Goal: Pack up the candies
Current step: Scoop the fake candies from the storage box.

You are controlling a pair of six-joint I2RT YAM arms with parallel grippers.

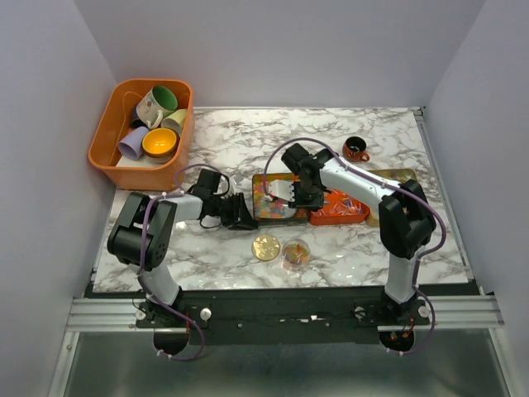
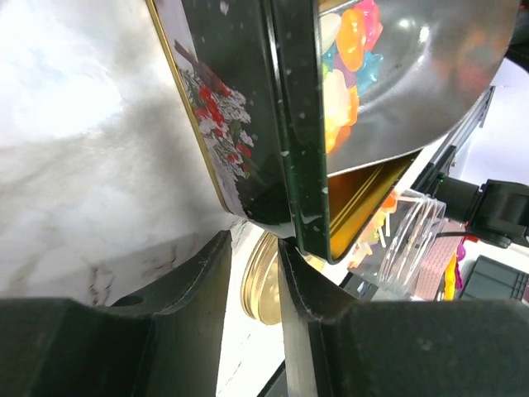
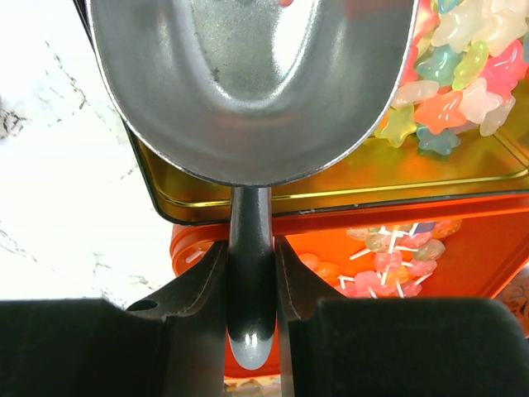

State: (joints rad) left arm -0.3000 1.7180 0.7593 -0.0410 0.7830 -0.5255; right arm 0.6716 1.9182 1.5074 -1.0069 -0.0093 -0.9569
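Pastel star-shaped candies (image 3: 463,74) lie in an open dark green tin (image 1: 281,217) with a gold inside; they also show in the left wrist view (image 2: 347,50). My right gripper (image 1: 302,197) (image 3: 250,248) is shut on the handle of a metal scoop (image 3: 248,83) held over the tin; its bowl holds some star candies. Small lollipop candies (image 3: 388,256) fill an orange tray (image 1: 343,217) right of the tin. My left gripper (image 1: 244,217) (image 2: 254,240) is at the tin's left wall (image 2: 297,124). Its jaws stand a narrow gap apart with nothing between them, and the right fingertip is at the tin's corner.
A flat gold lid (image 1: 266,246) and a clear jar (image 1: 295,254) holding a few candies stand in front of the tin. An orange basket (image 1: 106,136) of mugs is at the back left. A small dark red cup (image 1: 355,149) is at the back right, with a gold tray (image 1: 401,176) near it.
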